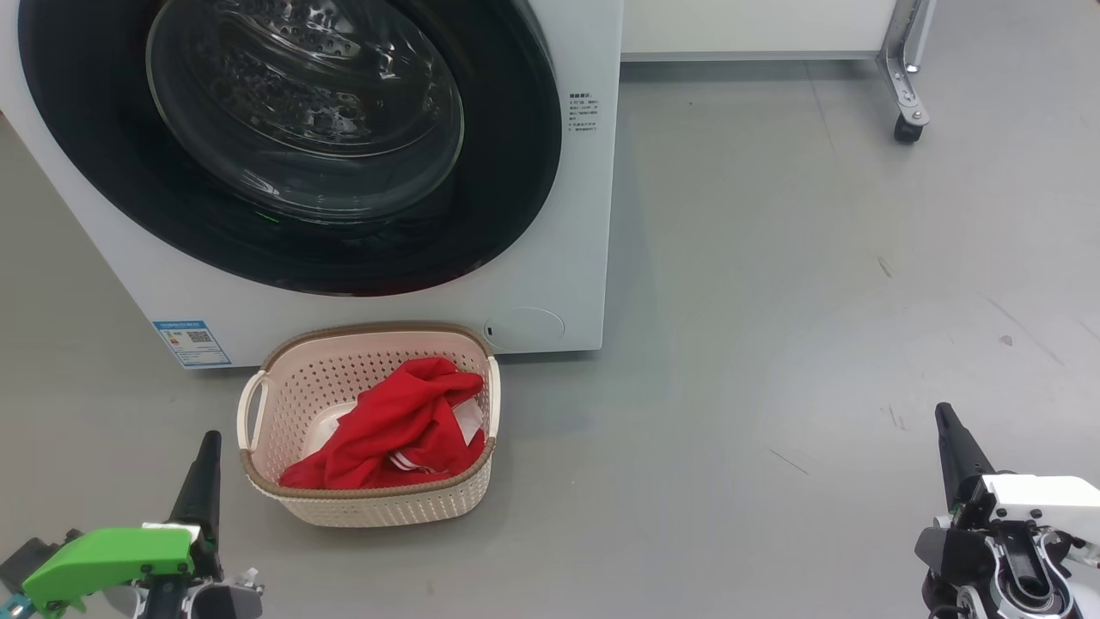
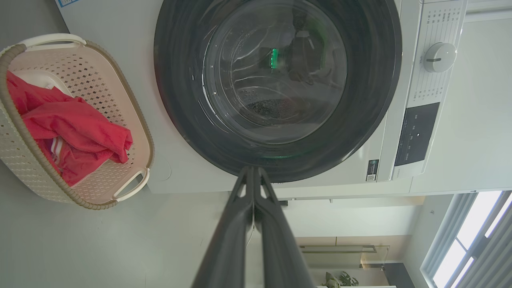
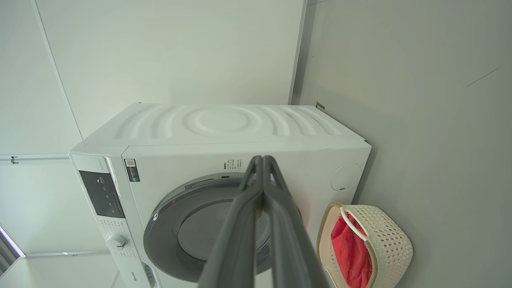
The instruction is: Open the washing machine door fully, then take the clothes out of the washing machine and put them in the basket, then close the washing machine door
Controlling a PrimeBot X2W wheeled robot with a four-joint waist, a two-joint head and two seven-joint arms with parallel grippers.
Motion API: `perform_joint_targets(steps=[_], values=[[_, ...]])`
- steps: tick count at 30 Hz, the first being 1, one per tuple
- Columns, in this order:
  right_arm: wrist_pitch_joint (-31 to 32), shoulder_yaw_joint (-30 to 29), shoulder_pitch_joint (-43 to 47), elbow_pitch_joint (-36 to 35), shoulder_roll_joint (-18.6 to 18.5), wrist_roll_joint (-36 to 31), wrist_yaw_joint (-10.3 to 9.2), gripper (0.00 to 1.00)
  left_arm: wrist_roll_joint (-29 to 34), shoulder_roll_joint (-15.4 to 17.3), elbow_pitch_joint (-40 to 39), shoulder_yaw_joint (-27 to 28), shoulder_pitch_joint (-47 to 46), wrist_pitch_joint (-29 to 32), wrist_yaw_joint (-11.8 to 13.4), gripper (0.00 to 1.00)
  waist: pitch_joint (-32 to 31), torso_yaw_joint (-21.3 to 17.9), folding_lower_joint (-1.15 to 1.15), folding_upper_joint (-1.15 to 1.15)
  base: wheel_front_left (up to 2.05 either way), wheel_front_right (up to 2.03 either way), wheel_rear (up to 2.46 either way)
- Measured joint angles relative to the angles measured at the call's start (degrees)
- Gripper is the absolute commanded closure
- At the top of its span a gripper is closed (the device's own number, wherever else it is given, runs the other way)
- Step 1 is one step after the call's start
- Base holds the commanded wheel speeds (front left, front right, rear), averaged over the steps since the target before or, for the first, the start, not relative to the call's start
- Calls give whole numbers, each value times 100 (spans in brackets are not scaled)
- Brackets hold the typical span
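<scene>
Clothes (image 1: 395, 425) in basket (image 1: 378, 509) near left pincer (image 1: 209, 440)

Print on the washing machine (image 1: 586, 258) seems too small to read

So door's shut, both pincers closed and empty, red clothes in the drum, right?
Not the last part. The clothes are in the basket on the floor in front of the washing machine, as the head view shows. The washing machine door is shut, and the left pincer and right pincer are both closed and empty.
</scene>
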Motion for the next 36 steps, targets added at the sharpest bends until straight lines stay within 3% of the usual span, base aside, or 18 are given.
perform_joint_targets(steps=[36], values=[[2,-22,-4,18,1,-1,31,100,0,0,-4,11,0,1,0,100,0,0,0,0,0,0,0]])
